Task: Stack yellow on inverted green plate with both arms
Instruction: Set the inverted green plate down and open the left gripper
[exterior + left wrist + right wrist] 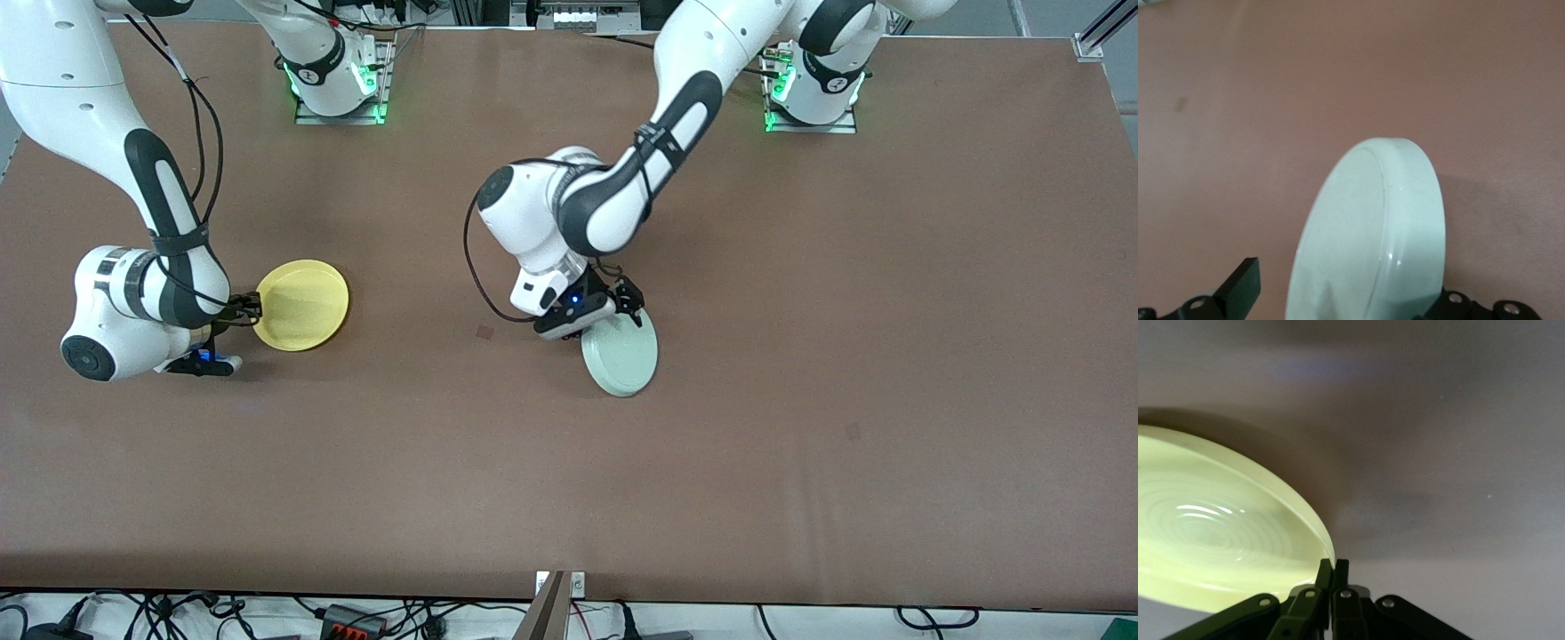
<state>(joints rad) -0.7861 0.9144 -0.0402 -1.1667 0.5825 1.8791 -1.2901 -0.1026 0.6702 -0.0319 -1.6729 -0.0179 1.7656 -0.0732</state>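
Observation:
The pale mint-green plate point(622, 356) is near the middle of the table, tilted with its underside showing. My left gripper point(622, 307) is at its upper edge. In the left wrist view the green plate point(1365, 240) stands on edge between the jaws of my left gripper point(1341, 297); they are open, with one finger point(1245, 288) clear of it. The yellow plate point(304, 305) is toward the right arm's end of the table, hollow side up. My right gripper point(249, 308) is shut on its rim; in the right wrist view the fingers point(1325, 577) pinch the yellow plate point(1218, 527).
The brown table point(800, 356) has a small dark mark point(484, 332) between the two plates and another point(853, 431) toward the left arm's end. The arm bases point(338, 89) stand along the table's edge farthest from the front camera. Cables lie past the nearest edge.

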